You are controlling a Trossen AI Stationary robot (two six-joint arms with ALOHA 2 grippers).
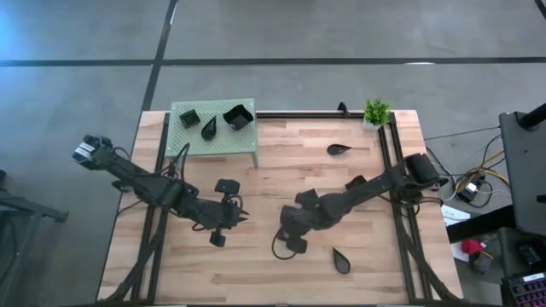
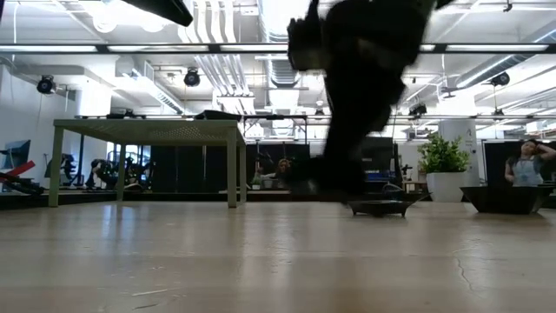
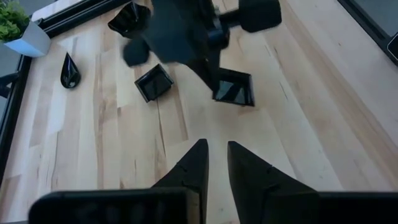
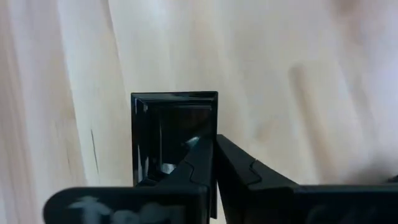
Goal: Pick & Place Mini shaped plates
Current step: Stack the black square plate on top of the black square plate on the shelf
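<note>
On the tabletop (image 1: pixel 358 264) near its front, the right end effector (image 4: pixel 214 155) is clenched on the rim of 1 square mini plate (image 4: pixel 168 134), the left end effector (image 3: pixel 214 165) hovers slightly parted beside it, and 3 plates (image 1: pixel 209 128) sit on the green stand (image 1: pixel 188 143) farther back.

Bright, even light falls from ceiling strip lamps (image 2: pixel 78 48), glaring in the low view; the tabletop (image 2: pixel 261 261) shines softly, and the right arm (image 2: pixel 356 96) looms blurred.

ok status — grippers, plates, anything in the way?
Right gripper shut on a square plate's rim, mid-table. Left gripper slightly parted, empty, waiting beside it. Three plates on green stand. Nothing blocking.
</note>
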